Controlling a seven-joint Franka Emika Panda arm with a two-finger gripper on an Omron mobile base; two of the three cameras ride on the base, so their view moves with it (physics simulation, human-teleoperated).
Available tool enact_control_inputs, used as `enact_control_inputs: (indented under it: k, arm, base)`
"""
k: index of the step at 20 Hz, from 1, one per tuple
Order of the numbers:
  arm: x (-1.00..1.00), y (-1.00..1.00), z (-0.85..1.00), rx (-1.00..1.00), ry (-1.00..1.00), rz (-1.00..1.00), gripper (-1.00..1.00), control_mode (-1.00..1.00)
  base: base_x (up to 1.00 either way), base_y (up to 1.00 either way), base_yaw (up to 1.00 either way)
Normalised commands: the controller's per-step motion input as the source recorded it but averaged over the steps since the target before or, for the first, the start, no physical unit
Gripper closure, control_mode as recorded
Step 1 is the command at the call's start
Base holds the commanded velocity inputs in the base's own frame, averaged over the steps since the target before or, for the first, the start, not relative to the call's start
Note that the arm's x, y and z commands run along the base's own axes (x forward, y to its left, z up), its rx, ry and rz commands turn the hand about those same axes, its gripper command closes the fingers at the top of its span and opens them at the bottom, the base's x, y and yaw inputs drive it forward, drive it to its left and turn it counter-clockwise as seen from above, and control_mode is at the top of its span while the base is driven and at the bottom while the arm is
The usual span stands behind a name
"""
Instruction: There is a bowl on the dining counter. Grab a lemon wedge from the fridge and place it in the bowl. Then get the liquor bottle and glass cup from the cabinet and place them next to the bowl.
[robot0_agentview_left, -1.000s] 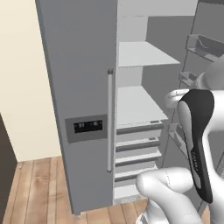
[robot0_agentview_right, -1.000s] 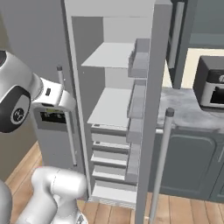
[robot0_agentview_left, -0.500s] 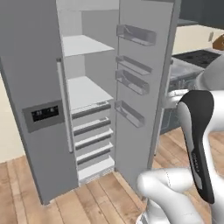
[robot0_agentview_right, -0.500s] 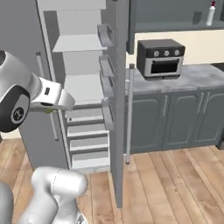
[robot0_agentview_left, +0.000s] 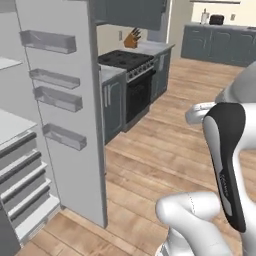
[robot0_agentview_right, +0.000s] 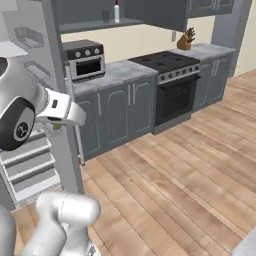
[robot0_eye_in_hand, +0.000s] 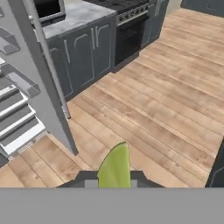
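Here, in a rendered kitchen, the robot's gripper (robot0_eye_in_hand: 114, 178) is pinched on a yellow-green lemon wedge (robot0_eye_in_hand: 115, 167), which stands up between the two dark finger tips in the hand view, above bare wooden floor (robot0_eye_in_hand: 166, 109). In the right base view a speck of the same green shows under the white wrist, just in front of the fridge door's edge. The fridge (robot0_agentview_left: 60, 115) stands open, its door swung out with four empty door bins (robot0_agentview_left: 59, 98) facing the room and drawers stacked low inside. Beside the fridge runs a wall counter carrying a toaster oven (robot0_agentview_right: 84, 59); past that, farther from the fridge, sits the black range (robot0_agentview_right: 171, 85), with a knife block (robot0_agentview_right: 187, 39) on the far side of it. Above the toaster oven, on the cabinet (robot0_agentview_right: 100, 20) shelf, the liquor bottle (robot0_agentview_right: 116, 11) with its red cap stands just beside the glass cup (robot0_agentview_right: 105, 16), which is small and dim at this range.
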Motion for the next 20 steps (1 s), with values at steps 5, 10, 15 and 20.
enact_control_inputs:
  k: [5, 10, 15, 20]
  arm:
    - [0.00, 0.00, 0.00, 0.00, 0.00, 0.00, 1.00, 1.00]
    - [0.00, 0.00, 0.00, 0.00, 0.00, 0.00, 1.00, 1.00]
    - [0.00, 0.00, 0.00, 0.00, 0.00, 0.00, 1.00, 1.00]
    - [0.00, 0.00, 0.00, 0.00, 0.00, 0.00, 1.00, 1.00]
  base:
    - [-0.52, -0.15, -0.77]
    - [-0.47, -0.19, -0.75]
    - [-0.47, -0.25, -0.71]
    - [-0.20, -0.42, -0.39]
